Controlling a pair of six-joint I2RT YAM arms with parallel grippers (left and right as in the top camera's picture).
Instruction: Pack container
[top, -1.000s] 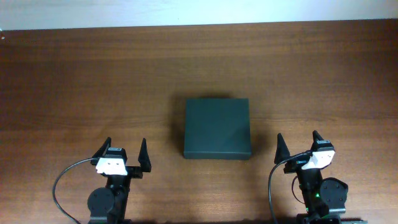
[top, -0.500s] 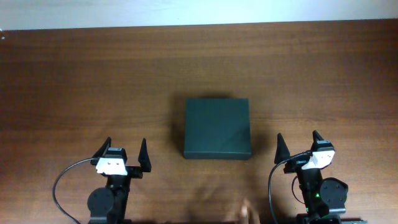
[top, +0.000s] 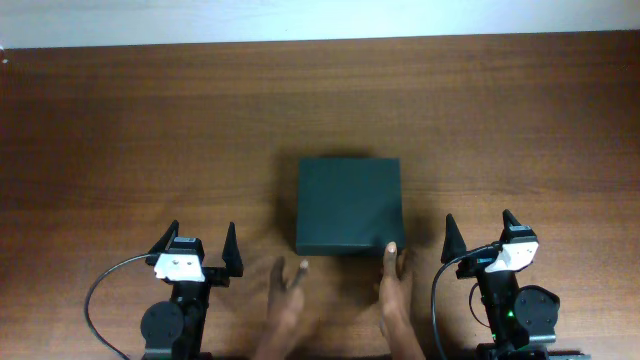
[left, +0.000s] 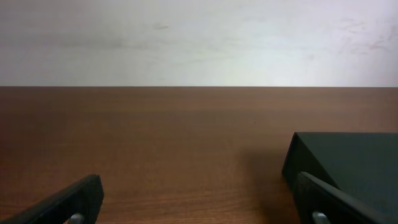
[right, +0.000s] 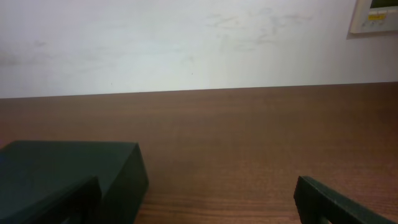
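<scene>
The container (top: 349, 205) is a matte dark green rectangular box with its lid shut, at the middle of the wooden table. It shows at the right edge of the left wrist view (left: 348, 158) and at the left of the right wrist view (right: 68, 171). My left gripper (top: 200, 250) is open and empty at the front left, apart from the box; its fingers frame bare wood (left: 196, 208). My right gripper (top: 478, 238) is open and empty at the front right (right: 196, 205).
Two human hands reach in from the front edge: the left hand (top: 290, 290) is near the box's front left corner, the right hand (top: 392, 275) touches its front right corner. A white wall lies beyond the table's far edge.
Two human hands have come in from the front edge and reached the front of the container. Neither arm has moved.
</scene>
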